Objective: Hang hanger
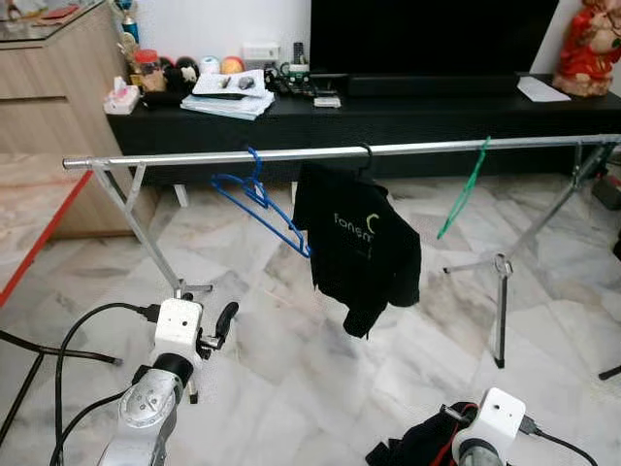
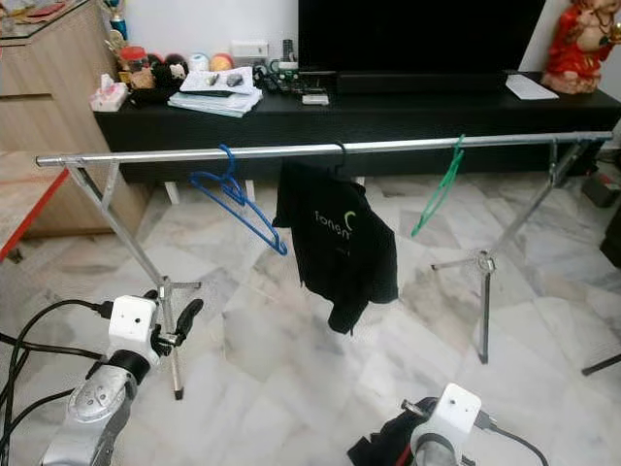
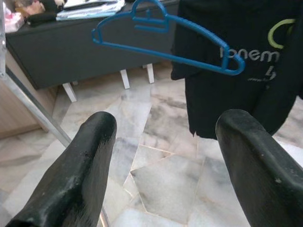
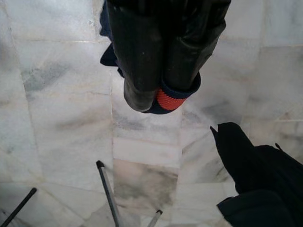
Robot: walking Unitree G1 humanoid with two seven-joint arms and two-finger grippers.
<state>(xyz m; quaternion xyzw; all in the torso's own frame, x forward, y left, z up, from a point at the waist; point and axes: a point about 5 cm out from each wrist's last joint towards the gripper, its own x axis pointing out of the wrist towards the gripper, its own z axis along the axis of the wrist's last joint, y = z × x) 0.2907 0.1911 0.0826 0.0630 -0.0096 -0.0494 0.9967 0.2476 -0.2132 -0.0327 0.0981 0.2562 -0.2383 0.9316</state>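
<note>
Hanging already on the clothes rail (image 1: 408, 149) are a blue hanger (image 1: 260, 199), a black T-shirt (image 1: 356, 243) and a green hanger (image 1: 464, 190). The left gripper (image 3: 165, 156) hovers below the blue hanger, fingers wide; the right gripper (image 4: 158, 90) pinches a dark garment (image 4: 168, 100), not yet hung.

Bright, even daylight; the marble floor (image 1: 291, 340) shows soft glare and faint shadows. Eye views sharp; the wrist views' close black fingers (image 3: 75, 179) are fairly sharp too.

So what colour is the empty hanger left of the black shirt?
Blue hanger, clearest in the left wrist view.
</note>
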